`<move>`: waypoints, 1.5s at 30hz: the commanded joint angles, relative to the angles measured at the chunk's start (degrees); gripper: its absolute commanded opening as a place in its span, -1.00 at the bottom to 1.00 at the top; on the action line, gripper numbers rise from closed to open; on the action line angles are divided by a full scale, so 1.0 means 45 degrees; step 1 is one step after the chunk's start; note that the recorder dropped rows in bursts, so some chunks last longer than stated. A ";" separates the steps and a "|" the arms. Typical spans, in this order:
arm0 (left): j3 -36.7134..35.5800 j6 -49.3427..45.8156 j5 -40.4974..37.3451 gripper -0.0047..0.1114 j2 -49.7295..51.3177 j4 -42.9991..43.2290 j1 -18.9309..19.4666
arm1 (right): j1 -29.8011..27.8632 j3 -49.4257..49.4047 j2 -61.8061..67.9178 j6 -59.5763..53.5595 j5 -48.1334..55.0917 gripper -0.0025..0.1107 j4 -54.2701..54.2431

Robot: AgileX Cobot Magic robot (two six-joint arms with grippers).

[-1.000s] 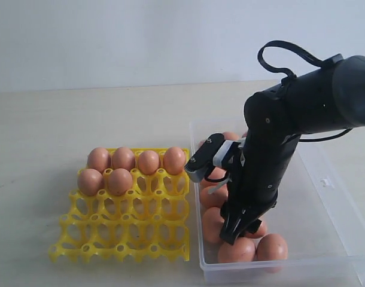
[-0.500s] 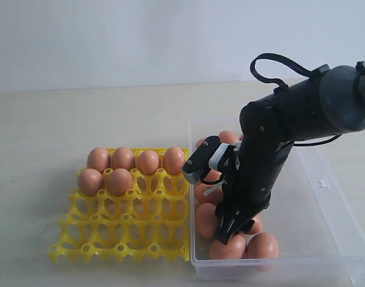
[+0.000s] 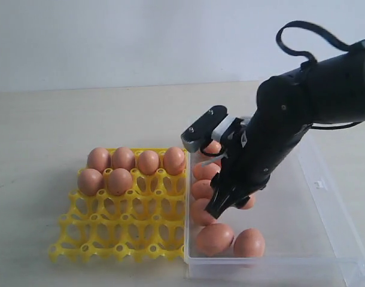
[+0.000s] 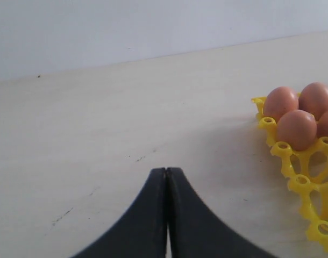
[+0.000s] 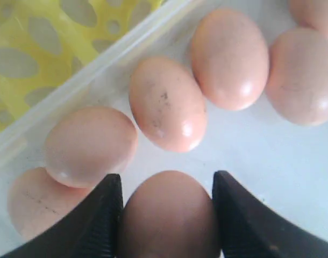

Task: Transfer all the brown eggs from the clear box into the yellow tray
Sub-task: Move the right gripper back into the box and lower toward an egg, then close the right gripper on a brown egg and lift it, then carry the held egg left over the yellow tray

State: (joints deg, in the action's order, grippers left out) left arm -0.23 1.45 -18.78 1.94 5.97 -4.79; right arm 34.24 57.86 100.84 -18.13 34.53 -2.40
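Note:
The yellow tray (image 3: 122, 234) lies on the left of the table, with several brown eggs (image 3: 123, 158) in its two far rows. Right beside it stands the clear box (image 3: 326, 179), which holds several more brown eggs (image 3: 215, 237) along its left wall. My right gripper (image 3: 221, 206) hangs tilted over those eggs. In the right wrist view my right gripper (image 5: 166, 179) is shut on one brown egg (image 5: 166, 215), both fingers pressed against its sides. My left gripper (image 4: 166, 171) is shut on nothing, well above bare table near the tray's corner (image 4: 293, 161).
The box's left wall touches the tray's right edge. The right half of the box floor (image 3: 290, 221) is bare. The near rows of tray cups (image 3: 110, 239) are unfilled. Pale table (image 3: 63, 119) stretches behind and to the left.
My right gripper closed in on an egg and rose a little. The clear box slid left against the tray, and the loose eggs inside shifted.

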 commanded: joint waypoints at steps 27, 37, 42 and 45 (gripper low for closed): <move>0.0051 0.0055 0.0152 -0.92 0.0031 -0.0029 -0.0089 | 0.2421 -0.2731 -0.2095 0.3253 -1.2530 -0.96 -0.1731; 0.0051 0.0055 0.0152 -0.92 0.0031 -0.0029 -0.0089 | 0.2466 -0.2731 -0.0142 0.5711 -1.5920 -0.96 0.0604; 0.0051 0.0055 0.0152 -0.92 0.0031 -0.0029 -0.0089 | 0.2466 -0.2731 0.0934 0.5740 -1.6650 -0.96 0.0967; 0.0051 0.0055 0.0152 -0.92 0.0031 -0.0029 -0.0089 | 0.2466 -0.2731 0.1408 0.5740 -1.6738 -0.96 0.0999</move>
State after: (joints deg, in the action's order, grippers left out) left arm -0.23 1.45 -18.78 1.94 5.97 -4.79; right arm 45.21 45.75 105.50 7.33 -38.68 1.30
